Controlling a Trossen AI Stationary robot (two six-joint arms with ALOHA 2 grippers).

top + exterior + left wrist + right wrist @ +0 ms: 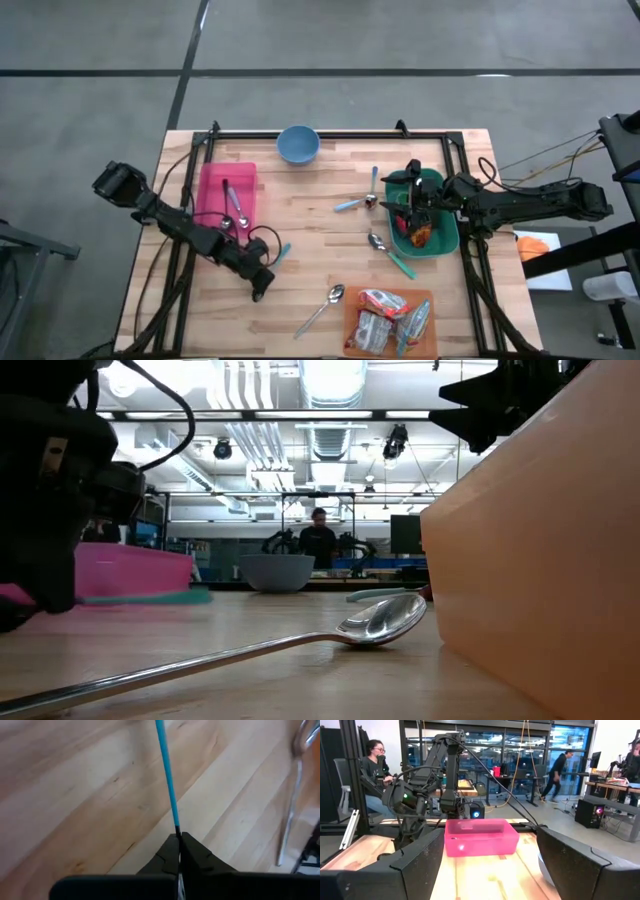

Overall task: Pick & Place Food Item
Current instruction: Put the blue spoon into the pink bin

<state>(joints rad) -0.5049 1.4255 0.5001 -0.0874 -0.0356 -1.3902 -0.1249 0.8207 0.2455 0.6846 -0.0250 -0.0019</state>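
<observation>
You see a grey concrete floor (400,40) beyond the tabletop's far edge, bright ceiling lights (330,380), tall windows (530,750), and desks (612,782) with people.

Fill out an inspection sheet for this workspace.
Surface: wooden table, black frame around its edge.
Job's things: food in green bin; packets in orange tray; pink bin; blue bowl.
Clutter: loose spoons on the table.
Grippers: left gripper shut on a blue handle; right gripper open over the green bin.
Cables: black loops beside the left arm.
Surroundings: people in the room beyond.
</observation>
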